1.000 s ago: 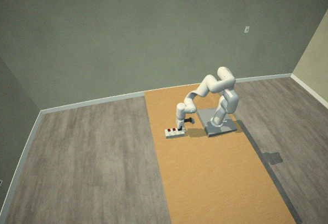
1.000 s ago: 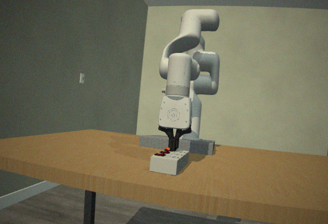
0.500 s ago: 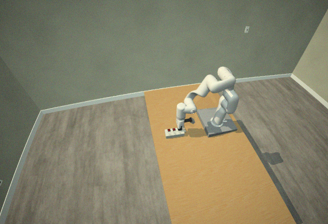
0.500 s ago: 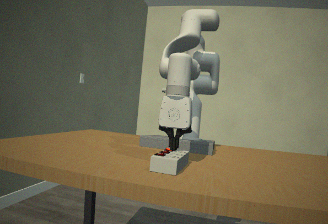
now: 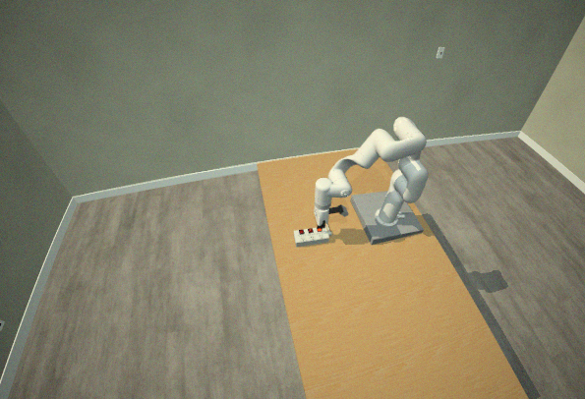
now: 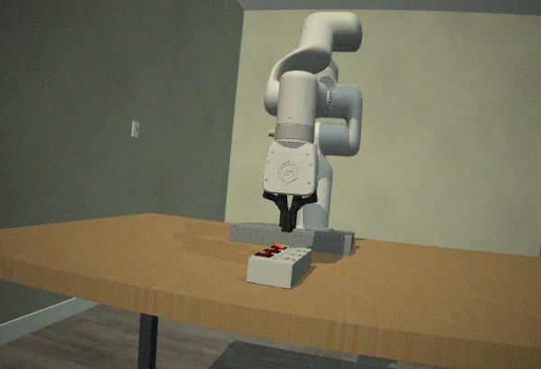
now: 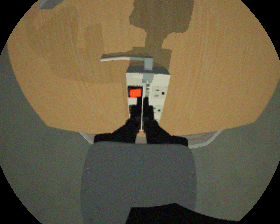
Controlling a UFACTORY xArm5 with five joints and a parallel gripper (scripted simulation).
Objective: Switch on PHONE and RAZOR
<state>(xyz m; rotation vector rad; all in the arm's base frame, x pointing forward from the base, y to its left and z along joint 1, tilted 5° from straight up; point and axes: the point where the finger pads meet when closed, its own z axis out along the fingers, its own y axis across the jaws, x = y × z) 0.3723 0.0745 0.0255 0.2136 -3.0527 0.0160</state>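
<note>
The white power strip (image 5: 312, 242) (image 6: 269, 272) (image 7: 163, 79) lies flat on the table, sockets and switches up. Its switch nearest the robot base (image 5: 320, 230) (image 6: 279, 246) (image 7: 135, 93) glows orange. The middle switch (image 5: 311, 230) (image 6: 273, 250) and the switch at the far end (image 5: 301, 232) (image 6: 265, 254) are dark red, unlit. The labels are too small to read. My gripper (image 5: 321, 225) (image 6: 287, 230) (image 7: 142, 103) is shut and empty, pointing down a little above the strip, near the lit switch. In the wrist view its fingers hide most of the other two switches.
A grey cord (image 7: 122, 59) leaves the strip's end nearest the base and bends sideways. The grey base plate (image 5: 396, 231) (image 6: 271, 234) of the arm stands behind the strip. The wooden table's edge (image 5: 274, 248) runs close beyond the strip's far end.
</note>
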